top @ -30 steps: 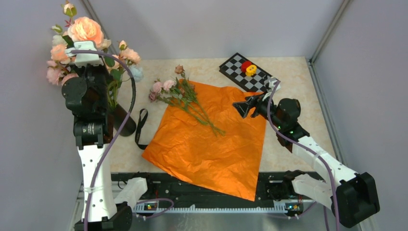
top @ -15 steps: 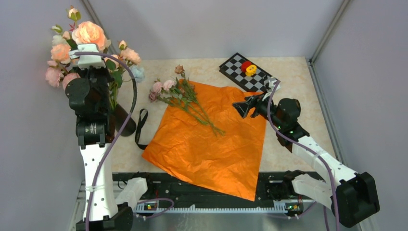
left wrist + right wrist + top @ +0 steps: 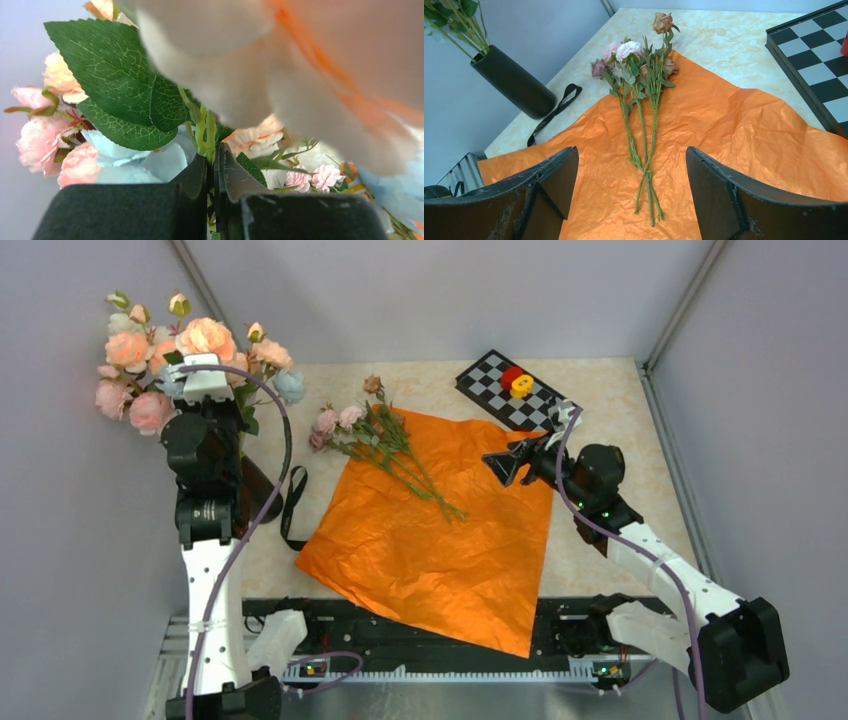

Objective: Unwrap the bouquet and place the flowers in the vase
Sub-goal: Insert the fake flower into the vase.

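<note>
Beige marbled table (image 3: 600,410), and at far left the left gripper (image 3: 212,160) is clenched on a green stem (image 3: 206,131) in the pastel bunch (image 3: 205,338) in the black vase (image 3: 511,82), a ribbon (image 3: 293,502) just beside it, the loose flowers (image 3: 390,445) lying on flat orange paper (image 3: 430,550), the right gripper (image 3: 497,470) gaping wide above its right corner.

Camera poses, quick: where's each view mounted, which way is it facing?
Top external: above and behind the robot, looking down at the table; both arms show.
Left wrist: buried among blooms; left pincer shut on a rose stem.
Right wrist: low, facing flowers on orange paper; open right pincer frames them.
Shared: top and right wrist both show the vase.
</note>
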Controlling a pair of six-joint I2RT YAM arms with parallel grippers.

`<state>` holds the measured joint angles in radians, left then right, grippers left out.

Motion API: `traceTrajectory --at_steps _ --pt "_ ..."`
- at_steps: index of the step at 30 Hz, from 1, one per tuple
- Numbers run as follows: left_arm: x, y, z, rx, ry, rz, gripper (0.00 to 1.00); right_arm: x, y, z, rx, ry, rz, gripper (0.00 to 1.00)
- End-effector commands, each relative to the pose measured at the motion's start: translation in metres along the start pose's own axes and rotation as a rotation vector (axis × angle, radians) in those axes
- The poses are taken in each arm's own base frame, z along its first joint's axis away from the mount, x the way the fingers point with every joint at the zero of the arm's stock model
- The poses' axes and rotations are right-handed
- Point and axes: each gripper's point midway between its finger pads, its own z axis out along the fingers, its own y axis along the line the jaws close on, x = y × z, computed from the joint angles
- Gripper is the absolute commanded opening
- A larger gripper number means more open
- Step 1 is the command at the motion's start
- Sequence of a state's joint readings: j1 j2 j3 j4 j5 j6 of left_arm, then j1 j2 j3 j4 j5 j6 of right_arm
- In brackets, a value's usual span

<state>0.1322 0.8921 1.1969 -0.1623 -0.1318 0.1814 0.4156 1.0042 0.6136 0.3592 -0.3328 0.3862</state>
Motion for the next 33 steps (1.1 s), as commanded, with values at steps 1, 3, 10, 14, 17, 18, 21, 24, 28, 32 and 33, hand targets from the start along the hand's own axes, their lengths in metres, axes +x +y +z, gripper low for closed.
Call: traceTrajectory --at_steps 1,3,10,14,17,18,21,24,28,32,33 --pt "-0.005 0.012 -0.004 -0.059 -0.047 -0.019 0.0 -0.019 0.005 0.001 -0.023 -0.06 -0.019 0.8" --pt "0.003 0.013 -0.004 -0.071 -0.035 -0.019 0.0 -0.018 0.005 0.0 -0.023 -0.06 -0.018 0.8" --pt "0.034 0.015 -0.002 -0.095 0.02 -0.018 0.0 -0.019 0.007 -0.001 -0.032 -0.063 -0.015 0.8" --pt "0.052 0.012 0.0 -0.092 0.053 -0.026 0.04 -0.019 0.007 -0.001 -0.033 -0.064 -0.012 0.8" --pt "0.068 0.01 0.0 -0.09 0.083 -0.036 0.06 -0.019 0.008 -0.001 -0.036 -0.066 -0.011 0.8" --pt "0.074 0.009 0.0 -0.093 0.096 -0.036 0.06 -0.019 0.008 -0.002 -0.038 -0.066 -0.01 0.8" --pt "0.084 0.012 0.0 -0.113 0.11 -0.037 0.06 -0.019 0.008 -0.003 -0.036 -0.067 -0.009 0.8" --pt "0.091 0.013 0.0 -0.122 0.122 -0.036 0.06 -0.02 0.009 -0.003 -0.037 -0.068 -0.008 0.8" --pt "0.103 0.012 0.0 -0.126 0.147 -0.034 0.07 -0.02 0.009 -0.003 -0.04 -0.071 -0.004 0.8" --pt "0.114 0.012 -0.001 -0.136 0.162 -0.032 0.07 -0.02 0.01 -0.003 -0.042 -0.071 -0.002 0.8" --pt "0.116 0.012 -0.002 -0.137 0.165 -0.032 0.08 -0.019 0.009 -0.003 -0.042 -0.069 -0.002 0.8"
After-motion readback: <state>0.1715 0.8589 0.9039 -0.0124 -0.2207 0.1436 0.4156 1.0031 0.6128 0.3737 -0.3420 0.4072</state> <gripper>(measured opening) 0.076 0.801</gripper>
